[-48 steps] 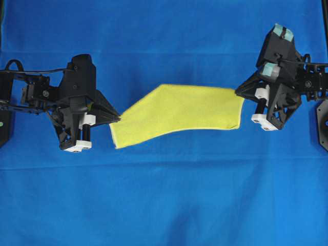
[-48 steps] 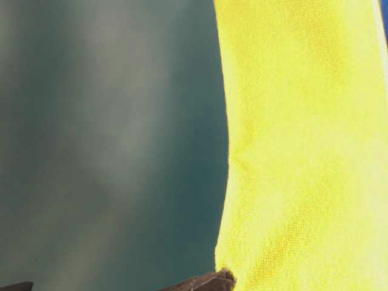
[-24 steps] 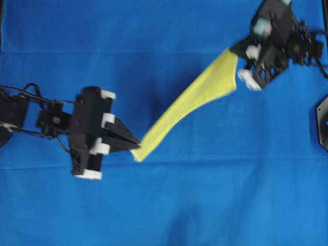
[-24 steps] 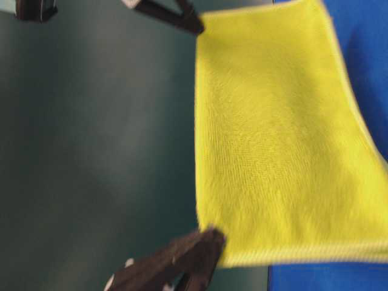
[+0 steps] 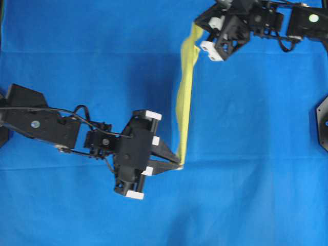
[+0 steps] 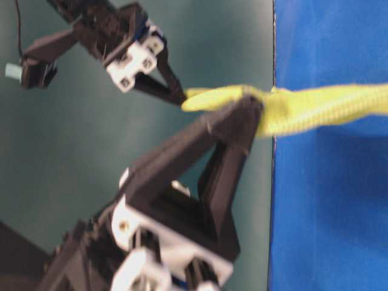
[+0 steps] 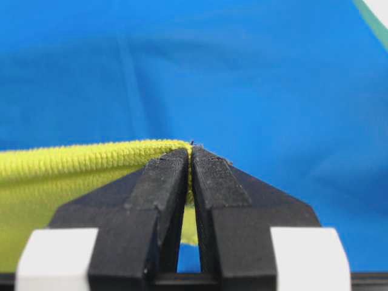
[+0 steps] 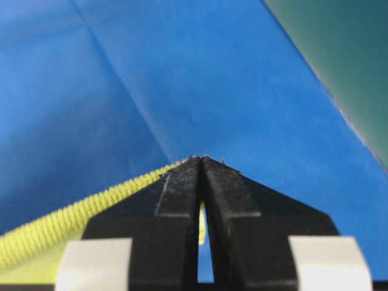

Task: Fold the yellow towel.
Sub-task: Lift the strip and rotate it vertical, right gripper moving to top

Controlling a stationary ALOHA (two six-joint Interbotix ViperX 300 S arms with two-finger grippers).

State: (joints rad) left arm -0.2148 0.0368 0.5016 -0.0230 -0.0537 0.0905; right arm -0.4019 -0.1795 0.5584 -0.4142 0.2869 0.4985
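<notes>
The yellow towel (image 5: pixel 184 100) hangs stretched in the air between my two grippers, seen edge-on as a narrow strip from the top centre down to the lower middle. My left gripper (image 5: pixel 179 167) is shut on its lower corner; the wrist view shows the hem (image 7: pixel 91 159) pinched between the closed jaws. My right gripper (image 5: pixel 196 24) is shut on the upper corner at the far edge; its wrist view shows the towel (image 8: pixel 73 221) trailing left from the jaws. In the table-level view the towel (image 6: pixel 315 109) runs as a band between both grippers.
A large blue cloth (image 5: pixel 256 154) covers the table under everything. A black round mount (image 5: pixel 322 123) sits at the right edge. The left arm (image 5: pixel 41 123) reaches in across the left half of the cloth.
Both grippers have swung with the towel: the left moved right and toward the front, the right moved left and to the far edge. The towel turned from a flat sheet to an edge-on strip.
</notes>
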